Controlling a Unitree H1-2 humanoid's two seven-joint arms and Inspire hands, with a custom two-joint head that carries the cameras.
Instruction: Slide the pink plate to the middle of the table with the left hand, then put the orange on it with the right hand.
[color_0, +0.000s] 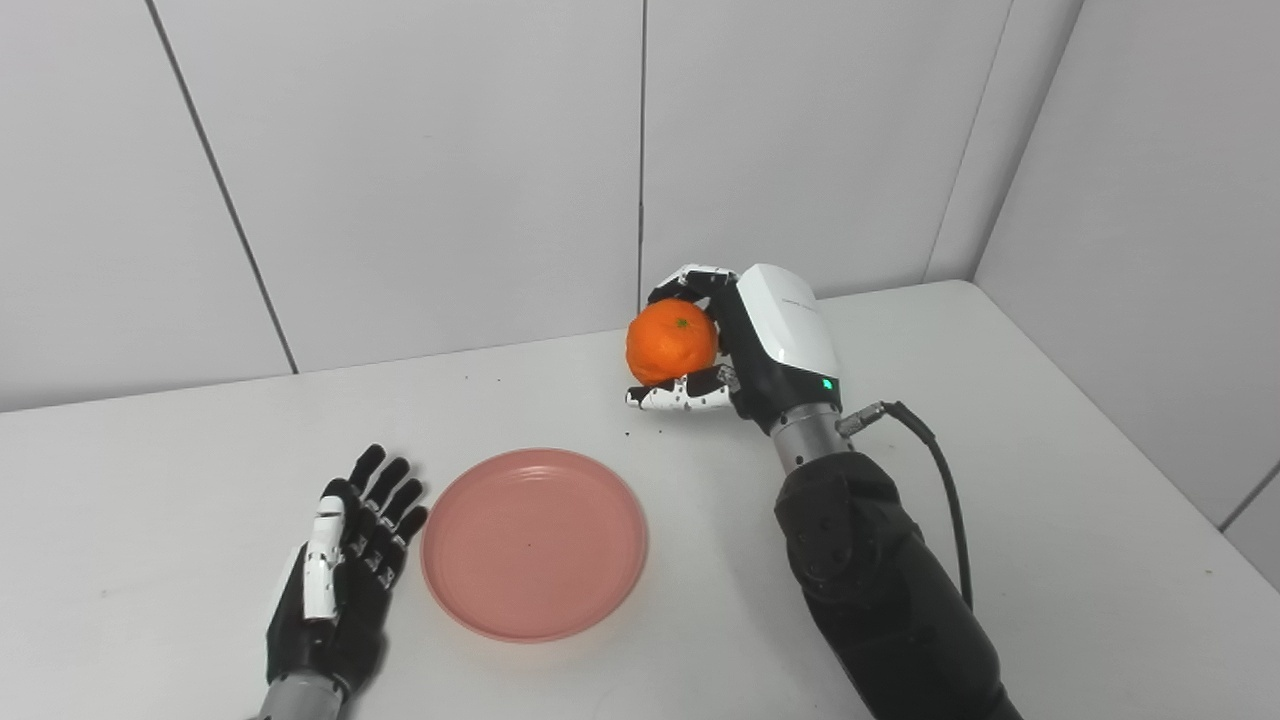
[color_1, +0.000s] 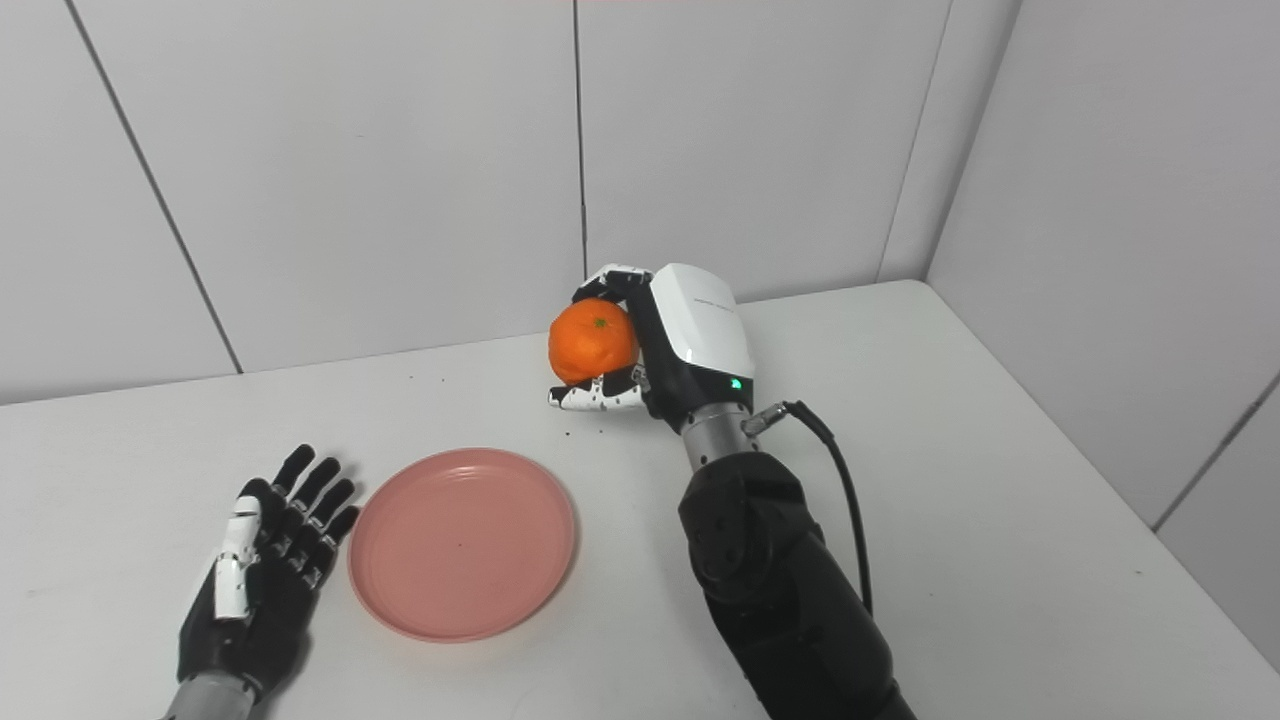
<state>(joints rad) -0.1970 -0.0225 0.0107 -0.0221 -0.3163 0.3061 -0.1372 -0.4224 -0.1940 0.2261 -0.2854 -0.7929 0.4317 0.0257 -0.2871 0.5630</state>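
Right hand (color_0: 745, 345) grips orange (color_0: 671, 340), hiding its far side.

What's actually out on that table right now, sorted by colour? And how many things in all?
Pink: 1, the pink plate, lying bare on the white table beside the open left hand.
Orange: 1, the orange, held in the right hand clear of the plate.
Total: 2 things.
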